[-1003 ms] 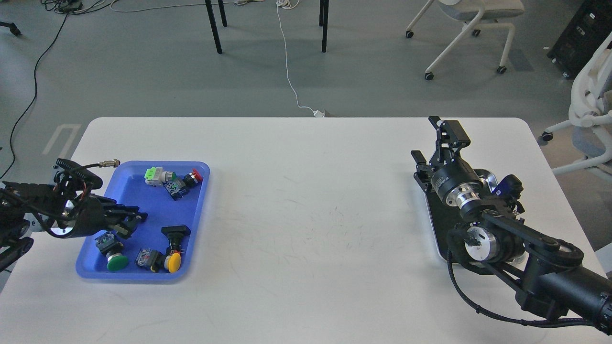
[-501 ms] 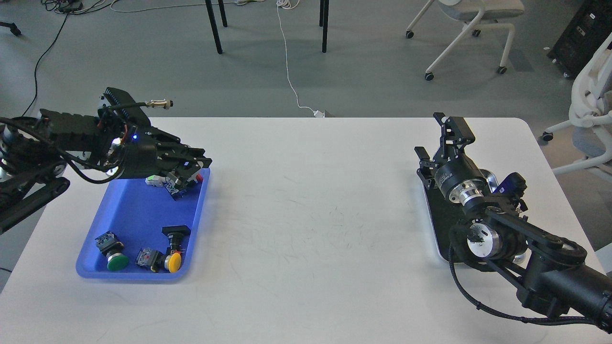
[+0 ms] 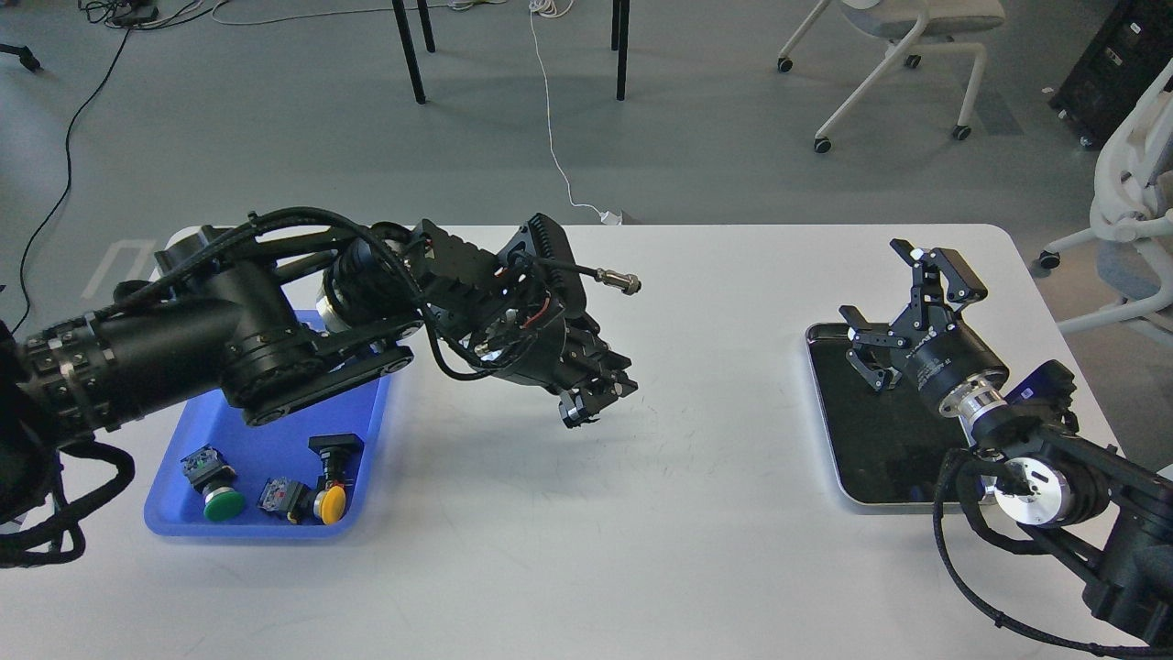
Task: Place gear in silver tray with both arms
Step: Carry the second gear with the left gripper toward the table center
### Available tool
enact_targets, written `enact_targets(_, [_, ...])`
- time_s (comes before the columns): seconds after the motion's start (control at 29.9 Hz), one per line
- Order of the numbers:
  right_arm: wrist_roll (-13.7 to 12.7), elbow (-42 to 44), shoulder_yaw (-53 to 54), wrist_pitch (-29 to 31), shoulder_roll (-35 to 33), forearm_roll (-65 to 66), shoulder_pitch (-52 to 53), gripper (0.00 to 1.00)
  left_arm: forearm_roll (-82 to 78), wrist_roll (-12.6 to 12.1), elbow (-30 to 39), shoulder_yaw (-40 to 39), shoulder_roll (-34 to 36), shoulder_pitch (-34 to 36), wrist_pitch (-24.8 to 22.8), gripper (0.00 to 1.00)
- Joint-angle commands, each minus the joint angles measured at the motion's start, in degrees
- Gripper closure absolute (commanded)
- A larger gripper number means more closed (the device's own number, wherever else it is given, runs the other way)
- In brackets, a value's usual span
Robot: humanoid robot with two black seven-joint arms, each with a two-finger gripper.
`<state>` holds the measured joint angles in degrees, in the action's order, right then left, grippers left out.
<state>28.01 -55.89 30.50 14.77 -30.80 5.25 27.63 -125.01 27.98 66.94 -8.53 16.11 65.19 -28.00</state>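
Observation:
The silver tray [image 3: 825, 431] lies at the right of the white table, its dark floor bare where it shows. My right gripper [image 3: 882, 286] is open and empty, held over the tray's far end with its fingers spread wide. My left arm reaches across to the middle of the table. Its gripper [image 3: 594, 401] points down above the bare tabletop, well left of the silver tray. Its fingers are dark and close together, and I cannot tell if they hold a part. Loose parts lie in the blue tray [image 3: 174, 518]: a green push button [image 3: 224, 502] and a yellow one [image 3: 331, 502].
My left arm covers the far half of the blue tray. A cable plug [image 3: 619, 280] sticks out from the left wrist. Chairs and table legs stand on the floor beyond the table's far edge.
My left arm has swung from over the blue tray's far end to the table's middle. My right gripper has moved right and back, uncovering most of the silver tray.

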Motion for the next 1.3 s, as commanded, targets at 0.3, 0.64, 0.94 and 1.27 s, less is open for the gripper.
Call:
enact_targets(0.3, [0.0,-0.3,0.0,0.8,-0.8,0.0,-1.2,0.01,0.0,0.0,-6.6,6.1,-13.6,0.0,0.0,0.86])
enact_targets(0.64, [0.0,-0.3,0.0,0.7,-1.6,0.0,-1.1,0.01,0.0,0.0,-10.3,7.2,-16.1,-0.5,0.0,0.86])
enact_targets(0.94, [0.0,-0.3,-0.1,0.7,-1.6,0.1,-1.1,0.01,0.0,0.0,-12.1,8.1,-16.1,-0.9,0.0,0.85])
enact_targets(1.27, [0.0,-0.3,-0.1,0.6,-1.6,0.1,-1.1,0.01,0.0,0.0,-12.4,11.0,-16.1,-0.9,0.0,0.82])
